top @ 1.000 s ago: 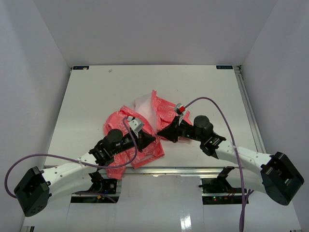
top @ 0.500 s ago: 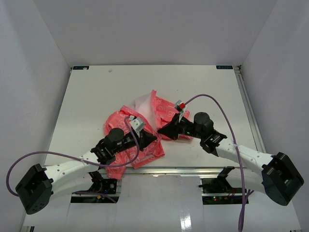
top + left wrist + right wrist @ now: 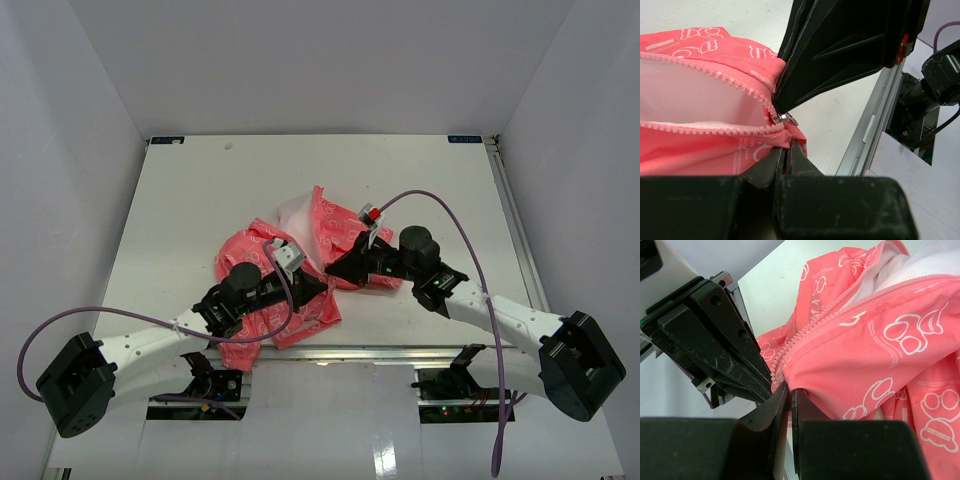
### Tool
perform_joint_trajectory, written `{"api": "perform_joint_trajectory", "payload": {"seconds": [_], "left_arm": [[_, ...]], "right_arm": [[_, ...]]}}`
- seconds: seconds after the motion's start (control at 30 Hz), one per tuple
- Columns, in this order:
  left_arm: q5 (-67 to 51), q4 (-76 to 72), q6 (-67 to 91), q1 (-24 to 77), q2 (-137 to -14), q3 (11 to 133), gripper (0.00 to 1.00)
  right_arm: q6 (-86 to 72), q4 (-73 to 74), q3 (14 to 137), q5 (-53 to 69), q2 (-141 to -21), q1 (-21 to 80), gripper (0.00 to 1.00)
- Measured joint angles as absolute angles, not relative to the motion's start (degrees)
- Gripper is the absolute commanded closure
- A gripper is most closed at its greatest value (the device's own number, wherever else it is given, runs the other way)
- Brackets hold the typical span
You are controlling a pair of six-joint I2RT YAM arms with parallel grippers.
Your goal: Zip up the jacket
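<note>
The coral-pink jacket [image 3: 255, 245] with white print lies crumpled mid-table, its white lining [image 3: 295, 212] showing. In the left wrist view the jacket [image 3: 700, 155] has its two rows of zipper teeth [image 3: 715, 75] spread apart, meeting at a metal zipper pull [image 3: 786, 119]. My left gripper [image 3: 787, 146] is shut on the jacket's bottom hem just below the pull. My right gripper [image 3: 790, 388] is shut at the zipper's lower end on the jacket [image 3: 880, 355]; its fingers [image 3: 840, 50] tip onto the pull. The two grippers, left [image 3: 320, 287] and right [image 3: 334, 270], meet at the zipper's lower end.
The table's near edge with a metal rail [image 3: 867, 135] runs right beside the grippers. Purple cables [image 3: 450, 212] arc over both arms. White walls close in the table [image 3: 200, 180] on three sides. The left gripper's fingers [image 3: 715, 340] crowd the right wrist view.
</note>
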State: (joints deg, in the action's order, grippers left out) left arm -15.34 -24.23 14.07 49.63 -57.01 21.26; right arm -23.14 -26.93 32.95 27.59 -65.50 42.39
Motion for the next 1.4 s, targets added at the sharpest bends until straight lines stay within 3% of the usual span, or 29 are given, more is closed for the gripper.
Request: {"api": "perform_joint_trajectory", "payload": {"seconds": [0.23,0.5,0.77,1.1,1.4], "left_arm": [[-15.6,-23.8,14.0,49.6,-56.8,21.3,1.00],[-16.9,-20.3,15.5,49.4,-53.8,20.7,1.00],[-18.7,-16.8,18.6,48.7,-52.2,20.4,1.00],[-18.7,-10.9,22.6,47.8,-50.3,22.6,1.00],[-18.7,-9.8,23.5,47.7,-50.1,22.6,1.00]], "right_arm": [[-22.7,-26.9,33.5,30.3,-66.4,42.0,0.91],[-20.7,-27.8,33.4,30.8,-66.0,42.1,0.68],[-18.0,-25.4,31.2,25.1,-60.6,42.5,0.54],[-9.9,-20.9,26.5,14.0,-45.7,44.9,0.54],[-13.7,-18.5,26.3,5.8,-50.7,56.2,0.54]]}}
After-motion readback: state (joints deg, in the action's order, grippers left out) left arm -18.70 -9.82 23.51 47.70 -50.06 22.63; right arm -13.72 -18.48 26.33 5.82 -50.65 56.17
